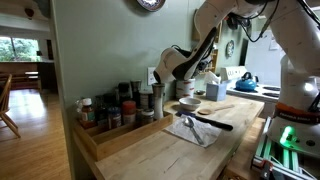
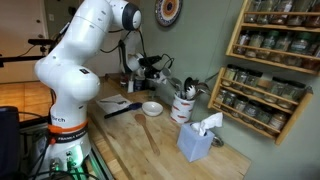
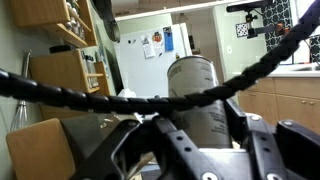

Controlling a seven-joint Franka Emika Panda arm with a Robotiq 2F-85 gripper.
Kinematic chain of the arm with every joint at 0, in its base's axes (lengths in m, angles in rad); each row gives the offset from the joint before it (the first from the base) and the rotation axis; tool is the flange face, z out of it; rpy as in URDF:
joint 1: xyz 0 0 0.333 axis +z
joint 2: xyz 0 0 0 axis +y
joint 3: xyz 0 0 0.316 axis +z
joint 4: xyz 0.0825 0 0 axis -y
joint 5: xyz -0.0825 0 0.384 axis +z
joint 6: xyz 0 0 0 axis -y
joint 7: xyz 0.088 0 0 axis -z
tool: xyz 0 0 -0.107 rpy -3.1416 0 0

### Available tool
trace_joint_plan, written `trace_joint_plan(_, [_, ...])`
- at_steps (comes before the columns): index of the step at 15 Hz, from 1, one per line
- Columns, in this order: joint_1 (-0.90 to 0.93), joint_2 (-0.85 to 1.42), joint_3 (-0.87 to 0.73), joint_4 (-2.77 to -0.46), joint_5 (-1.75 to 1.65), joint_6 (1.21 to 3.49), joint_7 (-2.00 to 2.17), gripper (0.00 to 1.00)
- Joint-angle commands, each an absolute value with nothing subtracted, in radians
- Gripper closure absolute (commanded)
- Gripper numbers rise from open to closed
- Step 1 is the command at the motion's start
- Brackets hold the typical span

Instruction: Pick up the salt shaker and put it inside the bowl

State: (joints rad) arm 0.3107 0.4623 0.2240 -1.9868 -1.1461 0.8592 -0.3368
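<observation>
The salt shaker (image 3: 192,85) is a grey cylinder with a metal top. It sits between the fingers of my gripper (image 3: 196,128), which is shut on it. In both exterior views the gripper (image 1: 162,70) (image 2: 152,66) is held in the air, tilted sideways, above the wooden counter. The bowl (image 1: 189,102) (image 2: 152,108) is small, round and whitish. It stands on the counter below the gripper and a little to one side. The shaker itself is hard to make out in the exterior views.
A wooden rack of spice bottles (image 1: 118,112) stands along the wall. Utensils lie on a cloth (image 1: 197,126). A utensil holder (image 2: 183,108), a wooden spoon (image 2: 148,131) and a tissue box (image 2: 199,140) stand near the bowl. Wall shelves of jars (image 2: 268,65) hang beyond.
</observation>
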Motion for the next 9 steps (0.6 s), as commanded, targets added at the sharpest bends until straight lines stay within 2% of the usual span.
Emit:
trace_joint_plan(1, [0.263, 0.43, 0.26, -1.995, -1.111, 0.886, -0.323, 0.7])
trace_joint_plan(9, [0.152, 0.217, 0.269, -2.07, -0.891, 1.172, -0.333, 0.7])
